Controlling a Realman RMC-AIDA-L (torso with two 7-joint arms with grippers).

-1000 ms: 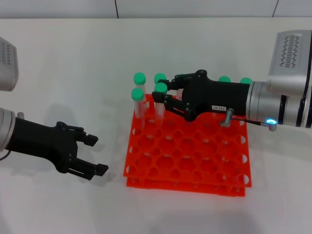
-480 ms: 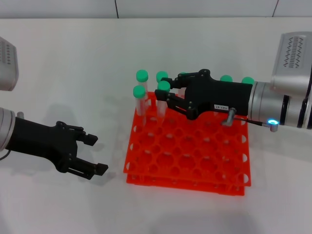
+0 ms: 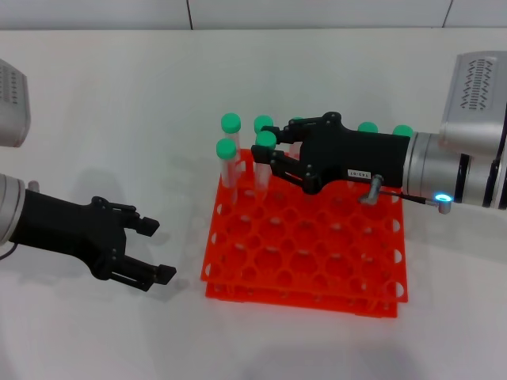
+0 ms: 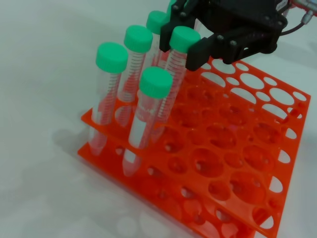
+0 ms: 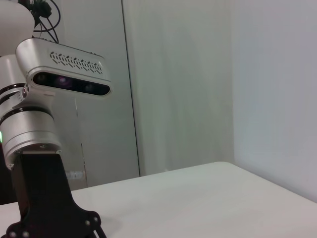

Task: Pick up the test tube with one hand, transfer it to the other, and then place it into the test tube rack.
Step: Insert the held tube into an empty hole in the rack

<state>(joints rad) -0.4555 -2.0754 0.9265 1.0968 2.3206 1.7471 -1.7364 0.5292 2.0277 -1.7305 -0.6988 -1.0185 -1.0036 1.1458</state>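
I see the right end effector over the far left part of the test tube rack, pinching the test tube just under its green cap, tip down in a hole. My left end effector hangs spread and empty above the surface, well left of the rack.

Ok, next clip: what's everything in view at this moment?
test tube: one, clear with green cap, lower end in the rack's far-left area, gripped just under the cap.
other tubes: about six, same kind, standing along the rack's far rows; some are partly hidden.
test tube rack: one, orange-red, centre of the table.
table: one, white.
right gripper: black, labelled, over the rack, fingers shut on the tube.
left gripper: black, left of the rack, fingers open, empty.
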